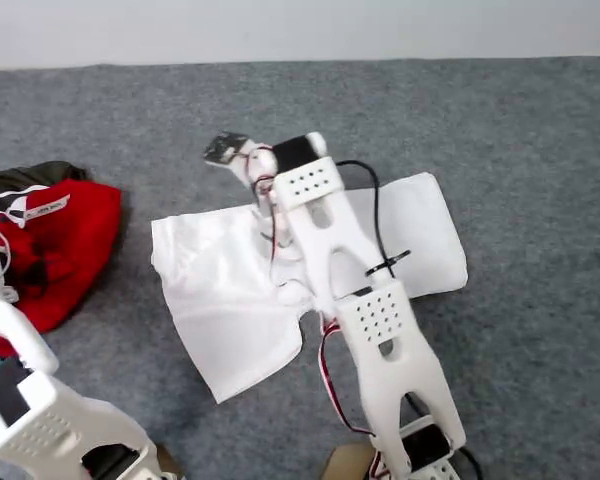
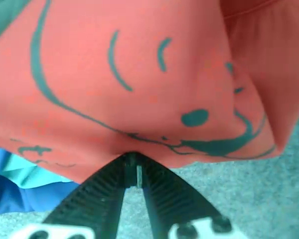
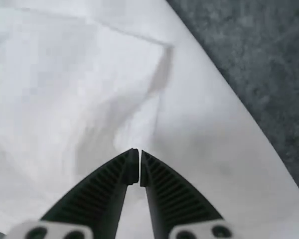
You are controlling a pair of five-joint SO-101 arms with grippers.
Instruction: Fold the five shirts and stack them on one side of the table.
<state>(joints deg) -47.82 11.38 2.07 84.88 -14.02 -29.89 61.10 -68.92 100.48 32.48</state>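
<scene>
A white shirt (image 1: 420, 230) lies spread on the grey carpet in the middle of the high view, its left part rumpled and doubled over. My right arm stretches over it, and my right gripper (image 3: 138, 167) is shut with its tips pinching the white shirt (image 3: 65, 74) near a straight hem. At the left edge a red shirt (image 1: 75, 235) with a dark line drawing lies in a heap. My left gripper (image 2: 134, 169) is shut on the lower fold of the red shirt (image 2: 139, 74), which hangs close over it.
A dark green shirt (image 1: 30, 175) lies behind the red one. Blue and teal cloth (image 2: 20, 184) shows under the red shirt. The left arm (image 1: 10, 330) stands at the near left corner. Open carpet (image 1: 540, 150) runs along the back and right.
</scene>
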